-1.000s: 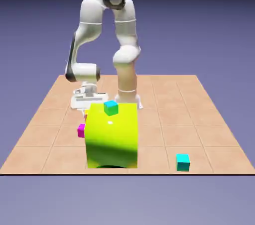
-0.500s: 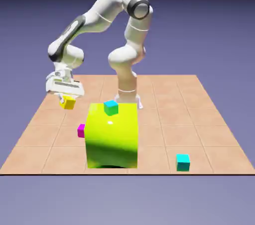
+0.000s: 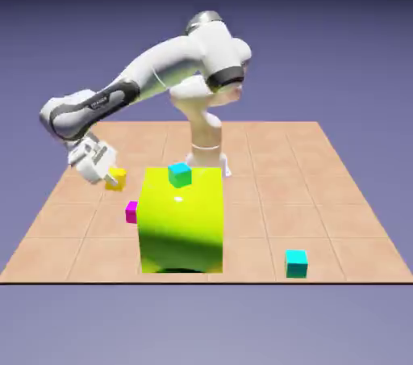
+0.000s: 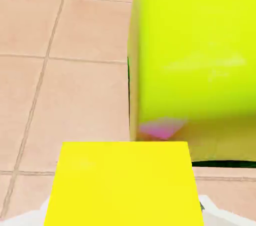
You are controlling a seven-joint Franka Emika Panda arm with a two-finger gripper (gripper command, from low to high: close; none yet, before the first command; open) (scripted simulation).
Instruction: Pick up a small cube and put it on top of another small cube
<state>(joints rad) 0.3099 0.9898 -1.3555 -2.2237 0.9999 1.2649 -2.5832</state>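
Yellow small cube (image 4: 122, 182) large between gripper (image 3: 107, 176) tips

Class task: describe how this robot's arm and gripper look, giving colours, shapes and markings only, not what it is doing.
The arm is glossy white with rounded, tube-like segments, dark grey-black bands at the joints and a dark panel along the forearm. The gripper is a boxy white hand with two small grey fingers. No cables show.

- The only text anywhere I look is small pale brand lettering on my forearm's dark panel, seen from the outside camera; none from the camera on my hand.
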